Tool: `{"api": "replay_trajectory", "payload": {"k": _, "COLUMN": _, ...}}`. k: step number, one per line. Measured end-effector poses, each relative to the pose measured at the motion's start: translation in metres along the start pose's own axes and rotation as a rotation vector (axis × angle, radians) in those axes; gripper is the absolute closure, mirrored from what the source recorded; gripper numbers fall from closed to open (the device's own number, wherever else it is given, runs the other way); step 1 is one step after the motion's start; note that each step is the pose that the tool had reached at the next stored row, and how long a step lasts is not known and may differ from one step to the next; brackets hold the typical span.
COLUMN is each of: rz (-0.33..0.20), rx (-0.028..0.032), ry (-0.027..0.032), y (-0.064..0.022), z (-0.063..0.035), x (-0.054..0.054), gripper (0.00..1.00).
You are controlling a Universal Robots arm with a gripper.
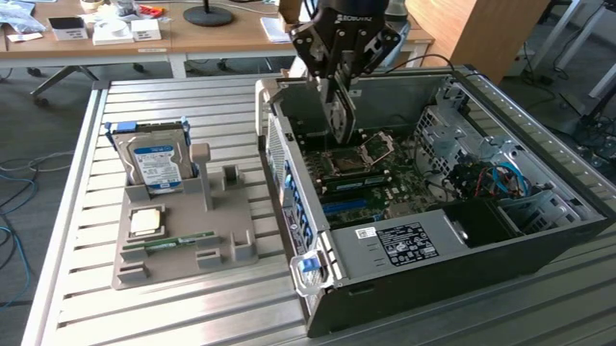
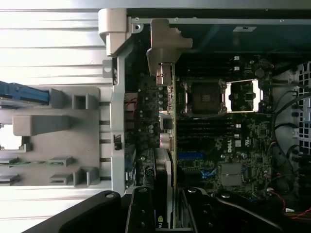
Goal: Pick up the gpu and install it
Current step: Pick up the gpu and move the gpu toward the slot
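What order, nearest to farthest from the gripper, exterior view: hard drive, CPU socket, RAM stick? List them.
1. CPU socket, in the case, below the gripper holding the gpu.
2. Hard drive, upright on the grey tray.
3. RAM stick, on its edge in that tray, nearer the camera.

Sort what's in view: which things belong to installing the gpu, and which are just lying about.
Belongs to the job:
- the gpu, gripped edge-up in the pincer
- the open computer case
- the motherboard under the card

Just lying about:
- the blue-labelled hard drive
- the RAM stick
- the square chip
- the grey holder they sit on
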State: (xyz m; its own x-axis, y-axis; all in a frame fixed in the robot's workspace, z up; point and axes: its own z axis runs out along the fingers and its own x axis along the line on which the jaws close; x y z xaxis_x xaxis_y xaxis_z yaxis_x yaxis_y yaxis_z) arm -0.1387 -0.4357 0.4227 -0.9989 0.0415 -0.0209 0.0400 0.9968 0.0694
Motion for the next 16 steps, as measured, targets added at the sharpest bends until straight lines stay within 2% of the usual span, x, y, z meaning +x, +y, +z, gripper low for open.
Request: {"api": "replay_trajectory", "payload": {"k": 16, "rz": 0.000, "rx": -0.0075, "ry": 0.0003, "y": 0.0025, "z": 0.0015, "x": -0.062, "gripper": 0.73}}
